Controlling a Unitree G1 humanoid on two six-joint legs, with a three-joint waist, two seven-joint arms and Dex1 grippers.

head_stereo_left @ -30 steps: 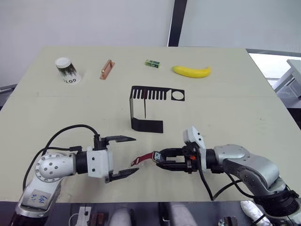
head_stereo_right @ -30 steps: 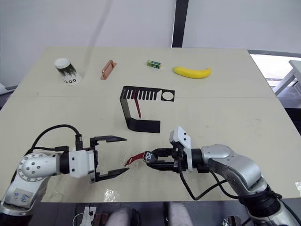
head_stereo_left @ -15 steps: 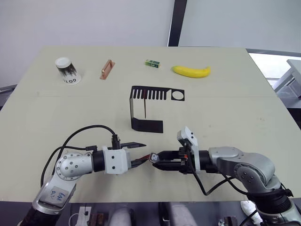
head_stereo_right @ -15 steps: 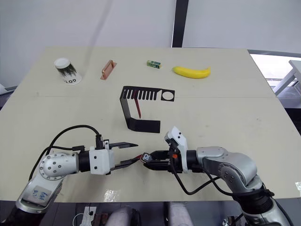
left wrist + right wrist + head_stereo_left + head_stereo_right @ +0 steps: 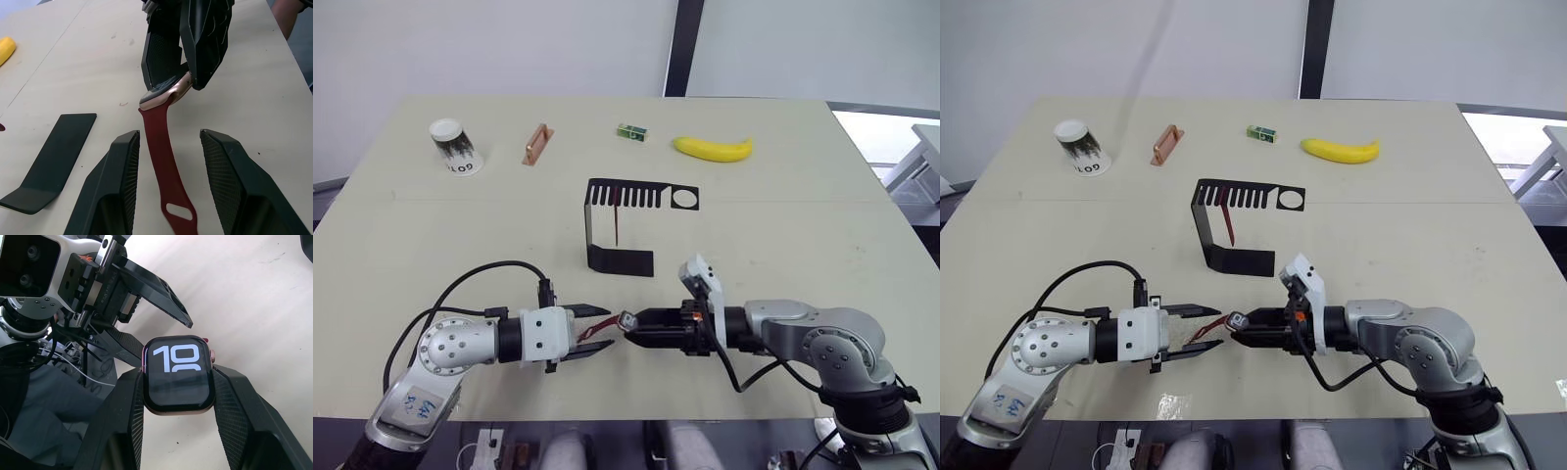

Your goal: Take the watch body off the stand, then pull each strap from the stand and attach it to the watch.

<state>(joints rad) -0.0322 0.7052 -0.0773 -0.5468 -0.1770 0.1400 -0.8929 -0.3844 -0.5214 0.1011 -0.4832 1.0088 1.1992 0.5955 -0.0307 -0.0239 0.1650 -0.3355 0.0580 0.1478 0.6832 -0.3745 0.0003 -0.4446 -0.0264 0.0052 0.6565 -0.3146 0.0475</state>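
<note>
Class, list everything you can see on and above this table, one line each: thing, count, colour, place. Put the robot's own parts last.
table: one, pale beige, under everything.
paper cup: one, white with dark print, far left.
handle-shaped piece: one, orange-brown, right of the cup.
small box: one, green, far middle.
banana: one, yellow, far right.
stand: one, black, table centre.
strap on stand: one, dark red, hanging from the slotted top.
strap on watch: one, dark red, between the left gripper's fingers.
watch body: one, dark, lit screen, in the right gripper.
left gripper: one, black fingers, open, near left.
right gripper: one, black fingers, near centre.
</note>
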